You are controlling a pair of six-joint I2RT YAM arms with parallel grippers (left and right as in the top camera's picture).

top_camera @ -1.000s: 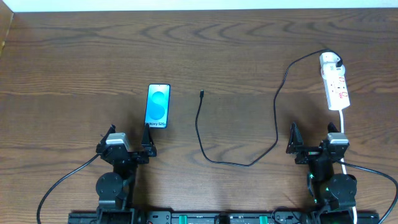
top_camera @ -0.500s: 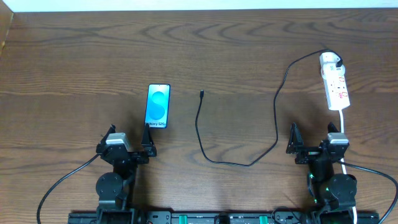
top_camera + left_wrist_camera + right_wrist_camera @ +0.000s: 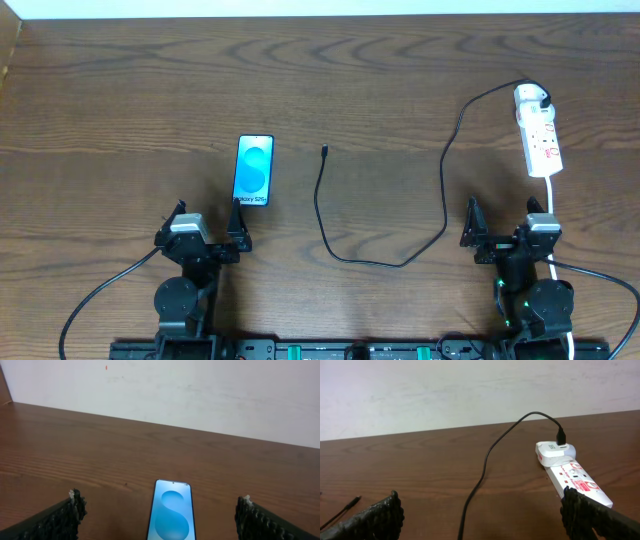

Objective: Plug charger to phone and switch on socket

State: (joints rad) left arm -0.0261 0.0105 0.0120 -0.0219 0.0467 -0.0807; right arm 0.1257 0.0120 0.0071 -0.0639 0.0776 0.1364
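The phone (image 3: pixel 254 171) lies flat left of centre, blue screen up; the left wrist view shows the phone (image 3: pixel 171 517) just ahead between my fingers. My left gripper (image 3: pixel 209 212) is open right in front of it, touching nothing. The charger (image 3: pixel 380 262) is a thin black cable. Its connector tip (image 3: pixel 325 150) lies free to the right of the phone. Its white plug head (image 3: pixel 530 96) sits in the far end of the socket (image 3: pixel 542 145), a white power strip at the right. My right gripper (image 3: pixel 502 212) is open and empty in front of the socket (image 3: pixel 577 477), with the cable (image 3: pixel 487 460) lying to its left.
The strip's thicker white cord (image 3: pixel 551 195) runs toward the front, close past my right gripper. A pale wall (image 3: pixel 200 395) borders the table's far edge. Both arm bases stand at the front edge.
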